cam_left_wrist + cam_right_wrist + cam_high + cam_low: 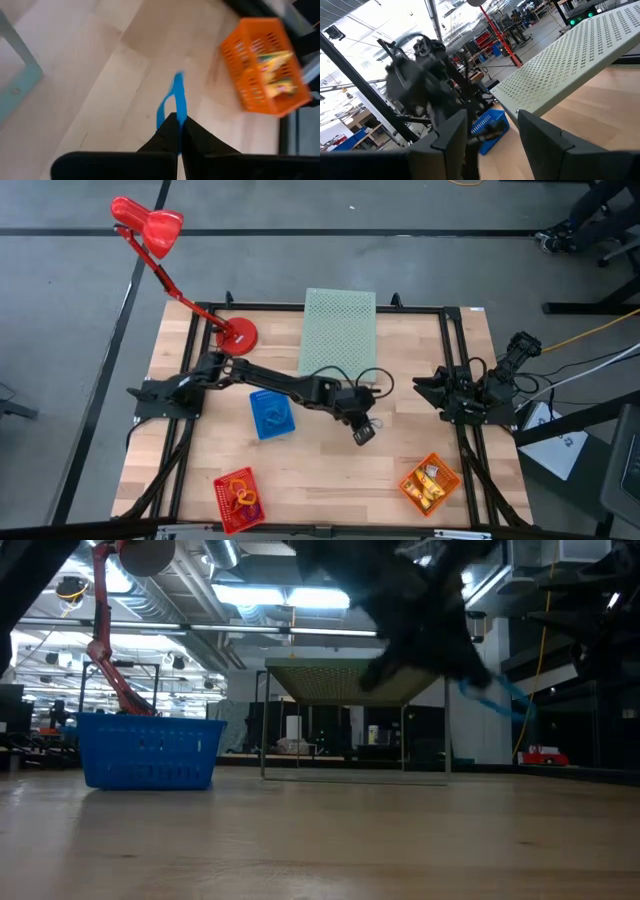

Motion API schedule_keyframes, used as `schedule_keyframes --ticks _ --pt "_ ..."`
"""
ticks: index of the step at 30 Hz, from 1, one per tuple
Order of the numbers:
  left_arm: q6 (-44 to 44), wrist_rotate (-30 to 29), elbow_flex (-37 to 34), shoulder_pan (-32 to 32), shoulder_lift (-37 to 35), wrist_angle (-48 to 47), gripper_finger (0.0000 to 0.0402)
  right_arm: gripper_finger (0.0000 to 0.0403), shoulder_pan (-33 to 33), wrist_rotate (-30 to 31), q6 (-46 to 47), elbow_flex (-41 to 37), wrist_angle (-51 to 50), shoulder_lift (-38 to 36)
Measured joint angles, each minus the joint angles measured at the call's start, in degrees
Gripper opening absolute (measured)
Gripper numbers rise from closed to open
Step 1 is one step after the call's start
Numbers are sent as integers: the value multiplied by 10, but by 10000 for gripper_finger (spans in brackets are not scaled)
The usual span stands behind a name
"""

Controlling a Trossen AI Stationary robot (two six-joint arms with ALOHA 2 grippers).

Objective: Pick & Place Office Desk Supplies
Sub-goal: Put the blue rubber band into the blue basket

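1 blue rubber band (172,107) hangs pinched in the left gripper (179,131), well right of the blue basket (271,416); right gripper (492,127) waits with jaws parted.

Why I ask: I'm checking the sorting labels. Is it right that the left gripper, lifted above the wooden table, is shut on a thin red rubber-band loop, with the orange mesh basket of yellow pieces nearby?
Not quite: the loop is blue, not red. The left wrist view shows the left gripper shut on a thin blue rubber-band loop above the wooden table, with the orange mesh basket of yellow pieces nearby.
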Motion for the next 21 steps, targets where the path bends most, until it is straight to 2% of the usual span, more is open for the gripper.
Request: schedule_keyframes --ticks 6,11,16,18,21 --pt "21 23 0 0 -81 0 3 178 0 0 0 0 -2 0" --pt "102 12 0 -3 -166 10 2 178 0 0 0 0 -2 0" --pt "161 11 1 -4 -212 -4 3 178 0 1 1 0 -2 0" --pt "170 16 -20 -7 -224 -2 2 178 0 1 1 0 -1 0" --pt "141 34 -100 -7 -249 68 3 178 0 2 5 0 0 0"
